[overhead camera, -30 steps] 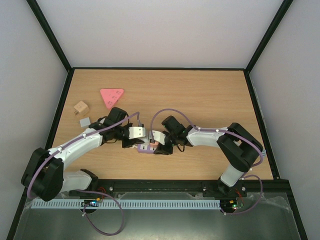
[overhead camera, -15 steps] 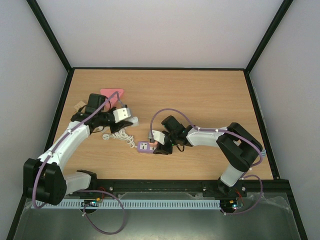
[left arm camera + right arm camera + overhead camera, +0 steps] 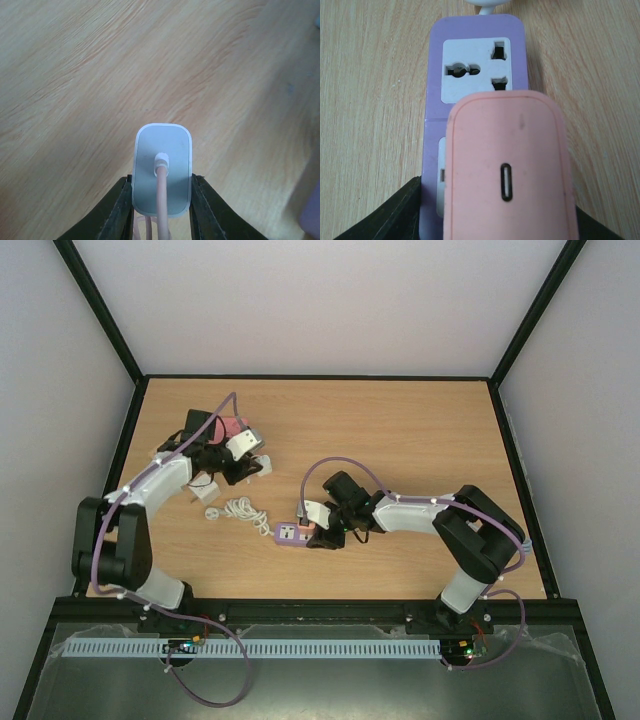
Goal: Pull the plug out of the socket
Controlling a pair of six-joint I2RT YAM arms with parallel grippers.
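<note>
White plastic showed low in the left wrist view: the plug (image 3: pixel 161 175) sat clamped between the two dark fingers (image 3: pixel 120 207) of the left gripper (image 3: pixel 250 462), its cord running back toward the camera and bare wood below it. A second earlier both grippers had met at the power strip (image 3: pixel 476 30) in the middle of the table (image 3: pixel 400 430). Half a second earlier the left arm had already swung away to the left, and by this moment it had drawn up and back until its gripper hung beside the pink triangle (image 3: pixel 232 427), well apart from the strip.

The right gripper (image 3: pixel 318 523) had not shifted. Its fingers flanked the purple strip, apparently pinning it in place. On the strip one socket (image 3: pixel 475 67) stood empty, while a pink charger (image 3: pixel 507 165) remained seated in the next one.

The cord (image 3: pixel 240 510) lay in loose coils between the strip and the left arm.

Judged from that, the plug was out of the socket and the pull itself looked done. What seemed left was to set the plug down and release both grips.
</note>
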